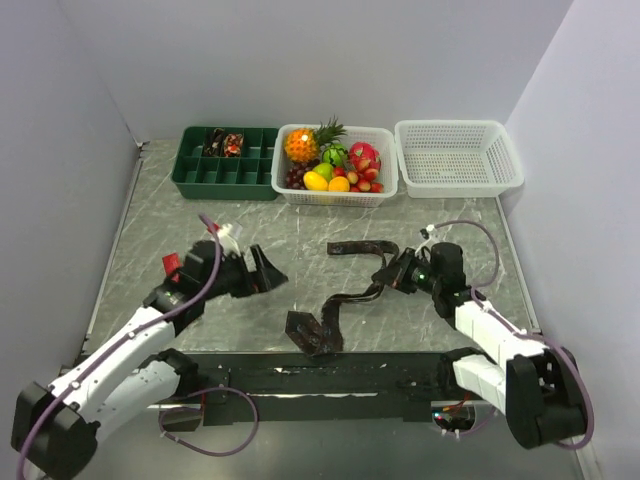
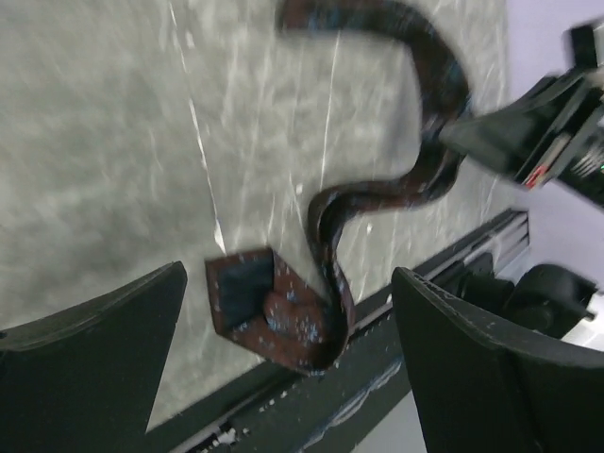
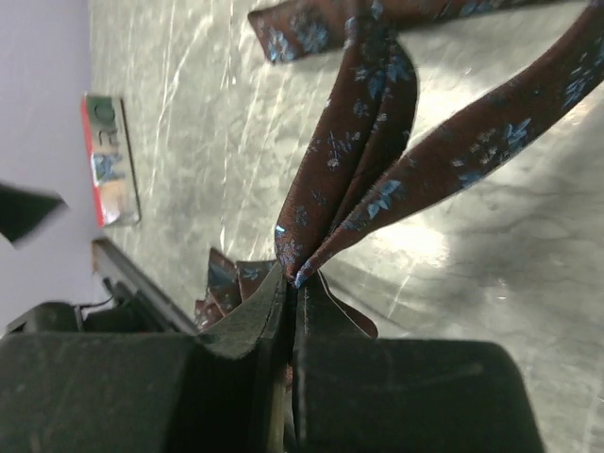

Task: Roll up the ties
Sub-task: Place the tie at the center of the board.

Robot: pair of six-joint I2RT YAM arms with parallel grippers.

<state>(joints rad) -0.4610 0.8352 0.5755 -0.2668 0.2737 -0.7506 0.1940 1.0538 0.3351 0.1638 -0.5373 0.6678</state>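
One tie (image 1: 340,300), dark brown with small blue flowers, snakes across the marble table (image 1: 200,230). Its wide end (image 2: 269,311) lies folded near the front edge. My right gripper (image 3: 297,283) is shut on a fold of the tie (image 3: 349,179) near its middle and lifts it a little; in the top view this right gripper (image 1: 398,272) sits right of centre. The left gripper (image 1: 268,274) hovers open to the left of the tie. In its wrist view the left gripper (image 2: 288,274) frames the wide end without touching it. Dark rolled ties (image 1: 222,144) sit in the green tray (image 1: 225,180).
At the back stand a white basket of toy fruit (image 1: 336,190) and an empty white basket (image 1: 458,155). A small red card (image 1: 172,265) lies beside the left arm. A dark rail (image 1: 330,365) runs along the table's front edge. Walls close in both sides.
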